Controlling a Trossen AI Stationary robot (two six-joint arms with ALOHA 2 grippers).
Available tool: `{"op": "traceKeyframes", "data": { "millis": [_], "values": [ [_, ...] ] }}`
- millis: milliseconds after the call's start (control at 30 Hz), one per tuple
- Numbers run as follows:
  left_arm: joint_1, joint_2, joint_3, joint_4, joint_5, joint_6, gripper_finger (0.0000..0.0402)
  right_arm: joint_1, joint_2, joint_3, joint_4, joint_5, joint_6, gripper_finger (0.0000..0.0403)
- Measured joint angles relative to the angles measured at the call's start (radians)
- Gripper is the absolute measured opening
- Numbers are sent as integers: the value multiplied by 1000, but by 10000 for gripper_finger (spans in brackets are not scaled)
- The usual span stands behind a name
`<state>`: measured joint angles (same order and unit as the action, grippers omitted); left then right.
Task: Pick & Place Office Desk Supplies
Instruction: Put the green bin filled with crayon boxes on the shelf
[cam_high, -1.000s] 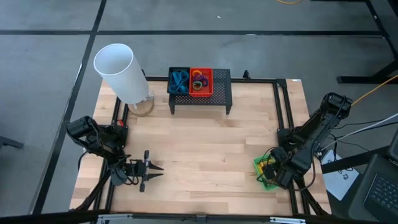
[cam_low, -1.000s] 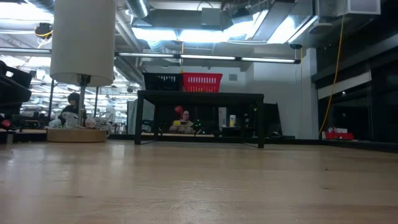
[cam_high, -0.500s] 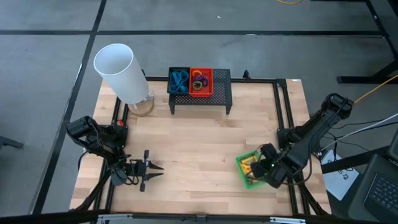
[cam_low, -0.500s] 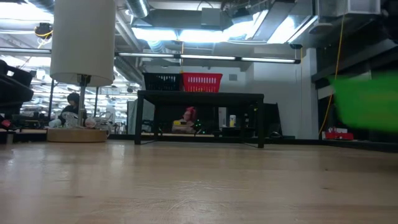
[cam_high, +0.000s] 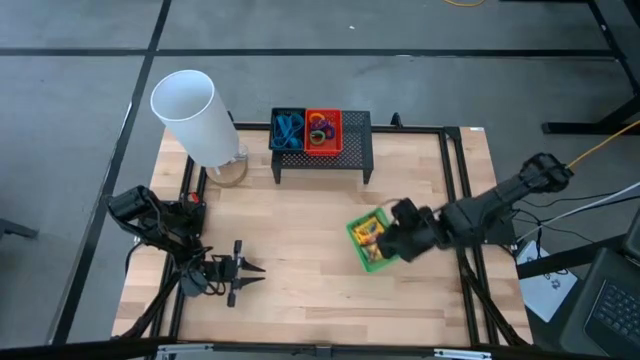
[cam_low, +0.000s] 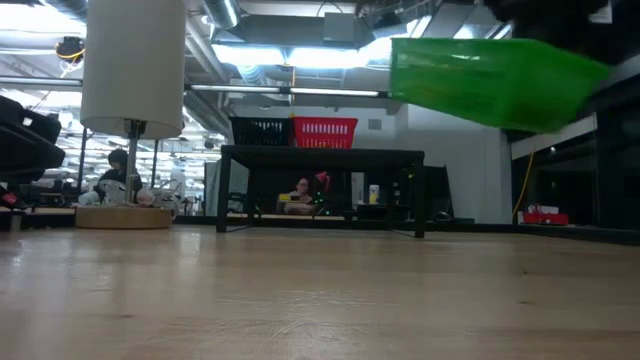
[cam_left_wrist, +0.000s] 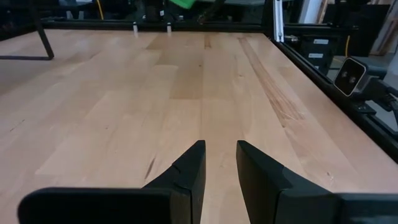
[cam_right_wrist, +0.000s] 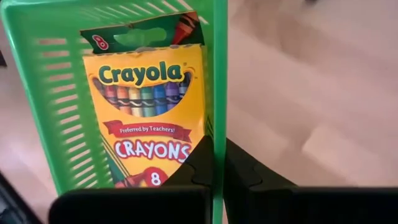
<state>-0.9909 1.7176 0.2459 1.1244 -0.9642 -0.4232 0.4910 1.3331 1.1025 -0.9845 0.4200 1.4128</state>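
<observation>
Right tool (cam_high: 388, 241) clamped on the rim of the green basket (cam_high: 368, 240), carried clear above the table (cam_high: 300, 250), crayon box (cam_right_wrist: 144, 112) inside. Black stand (cam_high: 358, 145) with red basket (cam_high: 322, 131) and black basket (cam_high: 288, 130) far and left of it. Left tool (cam_high: 255, 271) idle near left, part open, empty. Bare wood between.

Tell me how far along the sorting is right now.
Done: black basket with scissors and red basket with loops sit on the stand. In hand: right gripper carries the green basket of crayons above the table. Left: setting it down. Left gripper waits, empty.
</observation>
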Motion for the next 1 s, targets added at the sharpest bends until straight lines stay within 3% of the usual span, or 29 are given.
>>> {"op": "traceKeyframes", "data": {
  "millis": [400, 700, 1000],
  "values": [
    [0, 0, 0, 0, 23, -3, 88, -330, 0, 177, -9, -68, -364, 8],
    [0, 0, 0, 0, 24, -11, 88, -556, -1, 262, -133, -108, -406, 8],
    [0, 0, 0, 0, 24, -11, 88, -803, -2, 273, -138, -280, -427, 8]
  ]
}}
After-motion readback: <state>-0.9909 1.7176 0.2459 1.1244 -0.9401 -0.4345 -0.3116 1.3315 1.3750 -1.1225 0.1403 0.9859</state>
